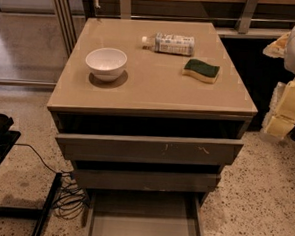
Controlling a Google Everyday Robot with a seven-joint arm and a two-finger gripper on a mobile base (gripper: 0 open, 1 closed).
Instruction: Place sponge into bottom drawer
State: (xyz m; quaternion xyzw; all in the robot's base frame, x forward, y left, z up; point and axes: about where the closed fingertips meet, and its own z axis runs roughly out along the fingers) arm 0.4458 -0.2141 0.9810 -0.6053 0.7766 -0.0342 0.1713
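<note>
**Sponge on cabinet top, bottom drawer open and waiting**

Nearest the camera: bottom drawer (143, 226) stands well out from the cabinet, with a bare grey floor and thin side walls. Judgement: it is open this far so that something can be dropped in from above without the upper drawers blocking the way.

Above it, the middle drawer (144, 181) juts out slightly and the top drawer (148, 149) a little further. The top drawer's front shows scratch marks right of centre. Neither overhangs most of the bottom tray.

Cabinet top (154, 90): a white bowl (106, 63) sits upright on the left. The sponge (201, 70) lies flat on the right, green side up, clear of the bowl. A small bottle (169, 43) lies on its side just behind it, near but not touching. The sponge sits close to the right edge, so an approach from that side looks easy.

Gripper (287, 106): off the right side of the cabinet, partly cut by the frame edge, well above the level of the cabinet top. It is apart from the sponge and touches nothing on the top. It is fully open. It does not have the sponge, and I see nothing else in it.

Step in hand, as judged: reach for the sponge; pick not yet made.
</note>
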